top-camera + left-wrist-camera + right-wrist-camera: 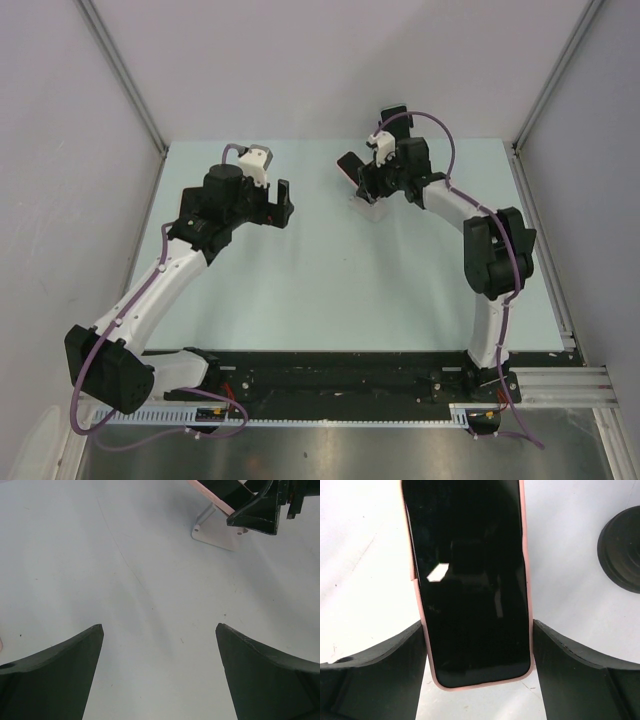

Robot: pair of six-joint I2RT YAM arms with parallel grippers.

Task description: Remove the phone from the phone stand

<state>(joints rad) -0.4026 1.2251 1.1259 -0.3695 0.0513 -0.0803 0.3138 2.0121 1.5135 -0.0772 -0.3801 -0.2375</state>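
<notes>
table (330,290): pale green, both arms reach out over it. right arm (495,250) goes to the far centre, where the stand (368,207) sits. left gripper (160,285) is just left of centre, a short way from the stand.

phone (470,580): held just above the stand, leaning back, black screen, pink case. lifted as far as i can tell. its foot and the stand's lip are hidden in the right wrist view.

right gripper (478,624): closed across the phone's width, near the lower end. both fingers (380,675) look to touch the case's long edges, no gap either side. i'd call it gripped, so the step in hand is lift-off.

left gripper (159,627): wide open, holding nothing, hovering over the table, facing the stand's base plate (215,530) from a short way off.

how to do it well, my read:
- pull along the phone's lean, up and out of the lip. a sideways pull would likely drag or tip the stand. it looks light and nothing pins it.
- start slow and watch the base plate in the left wrist view. if it rises with the phone, stop.
- case looks smooth and the grip is low on narrow edges, so the phone may pivot. hold the squeeze, no wrist twist until clear of the stand.
- if the stand drags, left could come pin the base plate.
</notes>
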